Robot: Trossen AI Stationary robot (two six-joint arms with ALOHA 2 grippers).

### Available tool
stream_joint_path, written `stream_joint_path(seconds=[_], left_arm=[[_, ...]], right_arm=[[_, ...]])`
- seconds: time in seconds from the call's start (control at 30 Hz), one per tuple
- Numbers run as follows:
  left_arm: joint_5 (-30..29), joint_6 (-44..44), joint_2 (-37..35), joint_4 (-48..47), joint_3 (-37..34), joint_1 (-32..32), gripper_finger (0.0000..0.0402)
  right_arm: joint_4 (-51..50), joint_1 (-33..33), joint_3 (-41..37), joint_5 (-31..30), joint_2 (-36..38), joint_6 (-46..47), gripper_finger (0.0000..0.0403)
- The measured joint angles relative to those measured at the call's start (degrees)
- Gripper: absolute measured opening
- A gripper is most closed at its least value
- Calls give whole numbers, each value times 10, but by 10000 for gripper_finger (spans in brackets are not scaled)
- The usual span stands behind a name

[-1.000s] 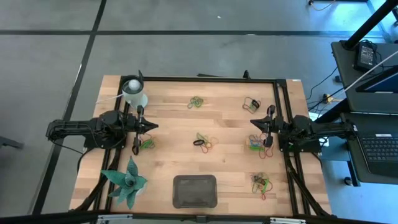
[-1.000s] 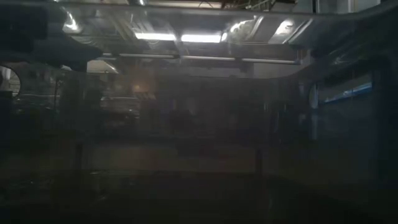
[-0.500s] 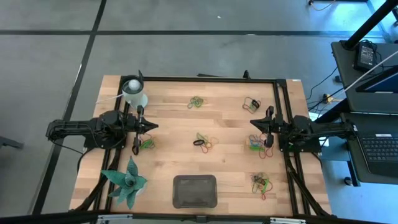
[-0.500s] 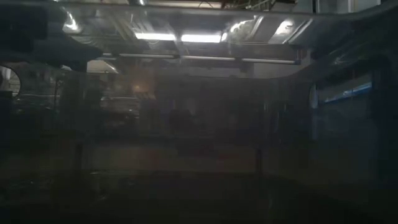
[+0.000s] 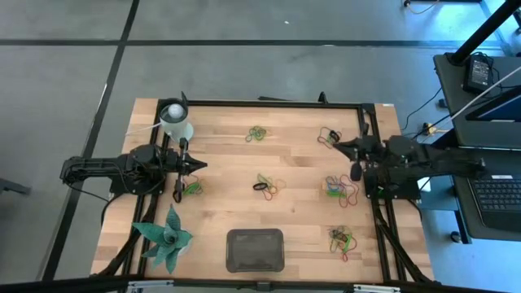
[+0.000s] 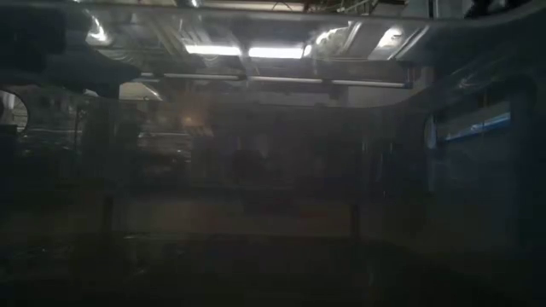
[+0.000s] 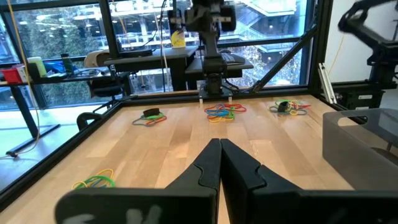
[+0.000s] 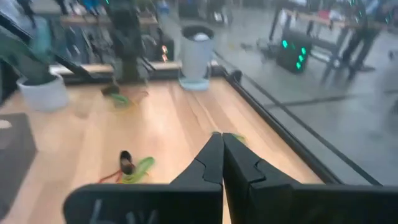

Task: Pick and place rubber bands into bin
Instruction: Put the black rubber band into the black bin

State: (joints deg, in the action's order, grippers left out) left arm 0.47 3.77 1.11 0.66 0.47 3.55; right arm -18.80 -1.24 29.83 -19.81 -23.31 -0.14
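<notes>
Rubber bands lie in several small piles on the wooden table: far middle (image 5: 258, 133), far right (image 5: 329, 135), centre (image 5: 267, 185), left (image 5: 192, 189), right (image 5: 340, 190) and near right (image 5: 342, 238). The dark grey bin (image 5: 255, 250) sits at the near edge, middle. My left gripper (image 5: 199, 165) stays shut at the table's left, pointing level at the centre; its shut fingers (image 7: 219, 146) hold nothing. My right gripper (image 5: 335, 145) is shut and raised above the right side, near the far-right pile; its fingers (image 8: 222, 140) are empty, with the centre pile (image 8: 134, 168) ahead of them.
A white cup (image 5: 175, 120) stands at the far left corner and a teal plant (image 5: 167, 240) at the near left. A black frame (image 5: 277, 104) rims the table. Desks with a laptop (image 5: 496, 191) stand off to the right.
My right gripper has risen and swung a little toward the table's far edge, still shut and empty. The right-hand pile of bands it stood over now shows in full. My left arm has kept still.
</notes>
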Motion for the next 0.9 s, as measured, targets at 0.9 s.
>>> stream_joint_path(seconds=[0.9], left_arm=[[0,0,0,0,0,0,4]], right_arm=[[-382,-6,740,79,-863,-78,113]])
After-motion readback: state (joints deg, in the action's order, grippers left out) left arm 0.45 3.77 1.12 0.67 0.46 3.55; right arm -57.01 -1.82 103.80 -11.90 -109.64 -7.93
